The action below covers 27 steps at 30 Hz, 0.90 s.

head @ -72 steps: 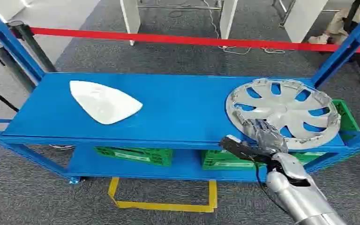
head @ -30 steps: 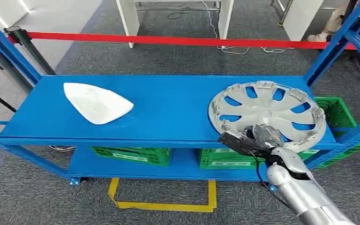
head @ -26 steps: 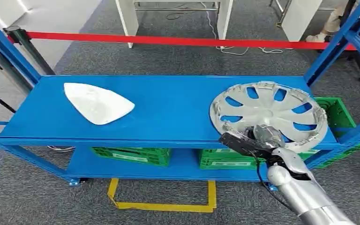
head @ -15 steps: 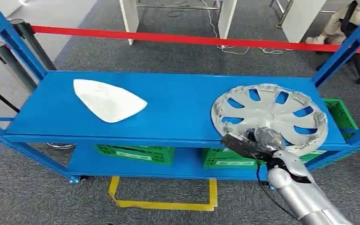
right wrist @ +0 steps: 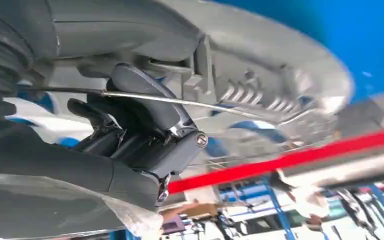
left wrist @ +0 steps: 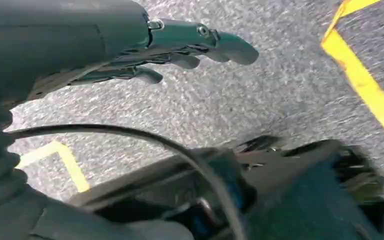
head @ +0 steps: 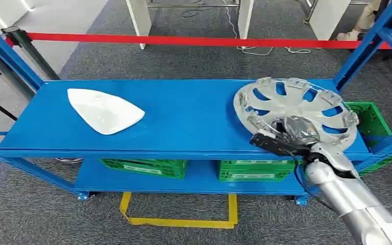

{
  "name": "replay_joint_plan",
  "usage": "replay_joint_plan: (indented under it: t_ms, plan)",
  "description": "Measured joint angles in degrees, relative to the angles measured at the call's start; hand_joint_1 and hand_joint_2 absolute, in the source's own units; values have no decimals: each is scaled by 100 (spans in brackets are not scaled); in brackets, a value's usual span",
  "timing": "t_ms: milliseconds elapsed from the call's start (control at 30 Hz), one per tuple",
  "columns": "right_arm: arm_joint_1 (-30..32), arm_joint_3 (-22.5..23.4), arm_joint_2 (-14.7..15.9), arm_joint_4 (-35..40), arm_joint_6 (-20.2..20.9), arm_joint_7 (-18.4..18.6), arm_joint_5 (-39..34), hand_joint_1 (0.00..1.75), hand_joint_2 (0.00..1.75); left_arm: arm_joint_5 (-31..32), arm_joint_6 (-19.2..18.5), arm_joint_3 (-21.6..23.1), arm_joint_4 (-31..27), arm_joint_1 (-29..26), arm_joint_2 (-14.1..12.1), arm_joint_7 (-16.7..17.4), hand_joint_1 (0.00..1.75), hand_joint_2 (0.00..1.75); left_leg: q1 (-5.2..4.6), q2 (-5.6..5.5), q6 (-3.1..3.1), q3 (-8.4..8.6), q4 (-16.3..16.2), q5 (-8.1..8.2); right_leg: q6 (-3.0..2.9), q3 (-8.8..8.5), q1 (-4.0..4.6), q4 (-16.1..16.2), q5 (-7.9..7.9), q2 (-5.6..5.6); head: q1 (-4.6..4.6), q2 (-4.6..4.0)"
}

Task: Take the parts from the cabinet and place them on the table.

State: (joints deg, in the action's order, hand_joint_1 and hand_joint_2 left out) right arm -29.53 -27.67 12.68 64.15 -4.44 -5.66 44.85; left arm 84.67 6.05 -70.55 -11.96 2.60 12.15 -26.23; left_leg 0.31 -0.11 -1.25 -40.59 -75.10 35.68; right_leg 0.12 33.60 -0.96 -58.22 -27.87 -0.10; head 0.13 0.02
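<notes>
Currently, the right robot hand (head: 295, 131) grips the near rim of the hubcap (head: 297, 109), tilted, right of frame, on the shelf (head: 194, 120). The left robot hand (left wrist: 180, 47) hangs empty, fingers apart. A white cover (head: 104, 110) lies left.

The floor (head: 194, 61) is grey carpet. Yellow tape (head: 178, 222) makes a box shape on it, close to the front. A red band (head: 184, 41) stretches across the room behind the blue rack, and it joins a dark post (head: 23, 51) on the left. Past the band stand white table legs (head: 245, 18). Thin cables (head: 258, 50) lie on the carpet near them.
</notes>
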Motion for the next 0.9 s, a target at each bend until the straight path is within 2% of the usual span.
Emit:
replay_joint_plan:
  t_ms: [33, 67, 100, 167, 200, 233, 333, 367, 400, 433, 500, 533, 567, 600, 633, 667, 700, 733, 767, 833, 900]
  plan:
    - [-43, -11, 0, -16, 13, -44, -73, 175, 175, 2, -13, 11, 0, 9, -13, -7, 0, 175, 0, 0, 3, -118, -212, 8, -4, -9, 5, -1, -3, 2, 0, 0]
    - [-78, -20, 0, -31, 20, -79, -130, 175, 175, 6, -22, 22, 0, 17, -15, -20, 0, 175, -1, 0, 15, -103, -153, -111, -12, -25, 9, -1, -12, 5, 2, 0]
    - [-125, -37, 0, -51, 22, -118, -175, 175, 175, 11, -26, 46, 0, 29, -22, -22, 0, 175, -3, 0, 41, 1, 131, -352, -17, -38, 13, -2, -20, 13, 0, 0]
    - [-242, -66, 0, -79, 17, -199, -243, 175, 175, 20, -33, 94, 0, 29, -57, -22, 0, 175, -30, 0, 115, 372, 1111, -949, -11, -68, 12, -2, -42, 20, 2, 0]
    - [-312, -74, 0, -97, 17, -232, -265, 175, 175, 20, -39, 118, 0, 26, -63, -22, 0, 175, -59, -1, 156, 479, 1449, -1044, 3, -62, 10, 1, -50, 19, -2, 0]
    - [-396, -74, 2, -127, 24, -263, -304, 175, 175, 22, -48, 142, 0, 28, -66, -22, 0, 175, -68, 0, 168, 517, 1541, -1047, 32, -27, 51, -27, -56, 37, 7, 0]
    - [-632, -133, 0, -206, 111, -378, -359, 175, 175, 28, -68, 212, 0, 33, -78, -24, 0, 175, -85, -2, 220, 510, 1621, -966, 109, 30, 29, -5, -24, 27, 9, 0]
    - [-711, -153, 0, -206, 127, -422, -378, 175, 175, 31, -68, 242, 0, 34, -92, -29, 0, 175, -24, 4, 254, 557, 1725, -1004, 140, 84, 24, -30, -102, 21, 18, 0]
    - [-786, -166, 0, -206, 138, -442, -387, 175, 175, 35, -70, 264, 0, 37, -96, -37, 0, 175, -40, 1, 275, 565, 1750, -1019, 132, 145, 30, -145, -198, 22, 15, 0]
    - [-869, -212, -17, -204, 155, -487, -398, 175, 175, 35, -81, 286, 0, 49, -103, -37, 0, 175, -41, 0, 287, 559, 1749, -1026, 117, 284, 30, -462, -382, 24, 30, 2]
    - [-949, -282, -22, -199, 173, -505, -400, 175, 175, 37, -83, 321, 0, 65, -103, -37, 0, 175, -43, -8, 301, 559, 1747, -1020, 120, 744, 34, -1439, -737, 49, 22, 0]
    - [-955, -306, -22, -199, 181, -507, -396, 175, 175, 37, -87, 334, 0, 64, -105, -37, 0, 175, -38, -20, 303, 561, 1740, -1018, 141, 914, 30, -1734, -776, 52, 28, 0]
    - [-958, -324, -22, -199, 186, -510, -396, 175, 175, 37, -87, 337, 0, 61, -103, -37, 0, 175, -27, -31, 303, 566, 1733, -1013, 169, 964, 19, -1763, -692, 48, 24, 0]
    - [-972, -352, -22, -188, 188, -512, -396, 175, 175, 37, -90, 339, 0, 61, -103, -37, 0, 175, -14, -40, 292, 573, 1723, -1003, 201, 897, 6, -1556, -492, 41, 26, 0]
    - [-1007, -380, -22, -184, 188, -512, -396, 175, 175, 37, -90, 343, 0, 66, -103, -37, 0, 175, 8, -44, 267, 579, 1699, -981, 231, 718, -16, -1121, -205, 34, 26, 0]
    - [-1048, -402, -22, -171, 188, -514, -396, 175, 175, 37, -90, 352, 0, 71, -103, -37, 0, 175, 28, -47, 227, 586, 1658, -945, 270, 463, -48, -549, 102, 12, 28, 0]
    - [-1076, -426, -24, -171, 190, -520, -402, 175, 175, 37, -90, 365, 0, 70, -113, -37, 0, 175, 24, -50, 181, 579, 1628, -911, 317, 329, -63, -271, 104, 1, 29, 0]
    - [-1113, -453, -28, -169, 203, -521, -400, 175, 175, 37, -90, 376, 0, 79, -111, -37, 0, 175, -15, -59, 154, 538, 1553, -900, 280, 200, -27, -149, 73, 20, 50, 0]
    - [-1133, -468, -31, -166, 205, -518, -400, 175, 175, 39, -90, 382, 0, 73, -111, -37, 0, 175, -15, -63, 134, 509, 1564, -915, 202, 222, -26, -167, 24, 15, 31, 0]
    - [-1133, -511, -33, -142, 208, -518, -400, 175, 175, 39, -94, 391, 0, 62, -109, -37, 0, 175, -8, -61, 98, 511, 1562, -934, 164, 248, -13, -185, 26, 30, 18, 0]
    - [-1154, -533, -31, -110, 208, -488, -405, 175, 175, 39, -94, 395, 0, 67, -111, -37, 0, 175, 0, -45, 34, 468, 1442, -801, 79, 212, -46, -163, 32, 21, 11, 0]
